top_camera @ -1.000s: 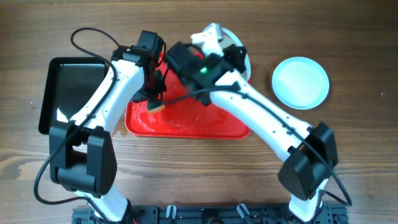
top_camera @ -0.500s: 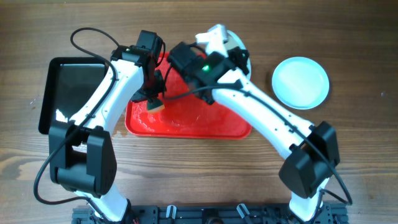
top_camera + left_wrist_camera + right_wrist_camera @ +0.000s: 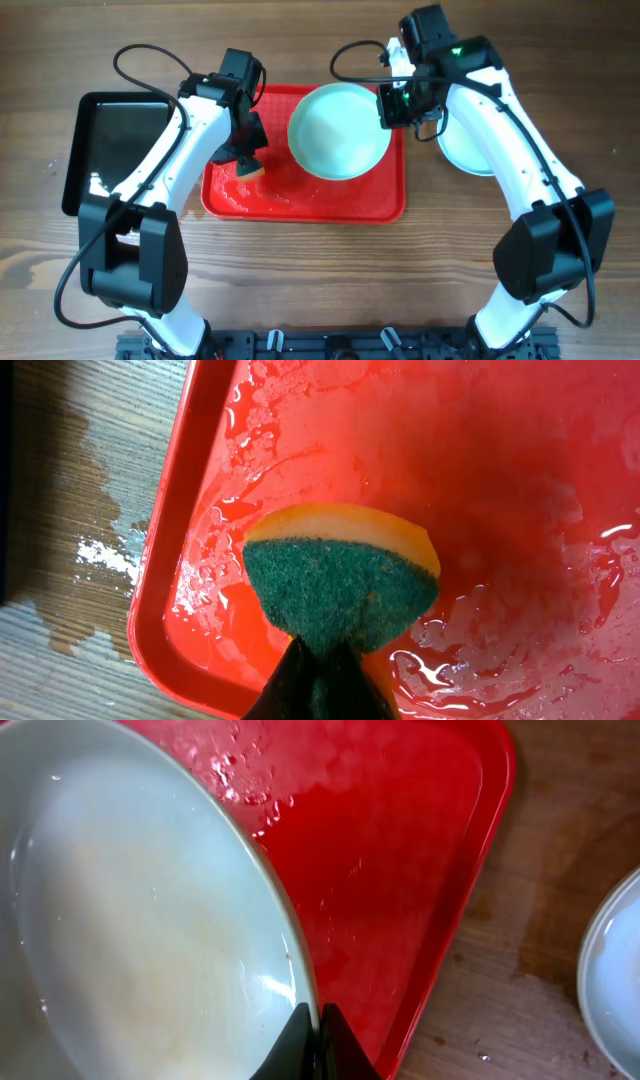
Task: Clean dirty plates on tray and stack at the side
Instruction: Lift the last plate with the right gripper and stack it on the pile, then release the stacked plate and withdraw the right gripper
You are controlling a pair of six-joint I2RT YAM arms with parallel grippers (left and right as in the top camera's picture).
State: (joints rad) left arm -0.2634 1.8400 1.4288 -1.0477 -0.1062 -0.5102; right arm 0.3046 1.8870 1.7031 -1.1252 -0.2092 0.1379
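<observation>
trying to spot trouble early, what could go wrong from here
1. The right tool pinches the wet-looking plate only at its rim; it could slip and drop onto the tray.
2. Setting it on the other plate beside the tray, it may land off-centre or knock it.

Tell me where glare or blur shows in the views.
Overhead: even light, sharp, one white glint on the black tray. Left wrist: sponge sharp, wet glare specks across the red tray. Right wrist: plate close and slightly soft, a bright streak near its rim.
</observation>
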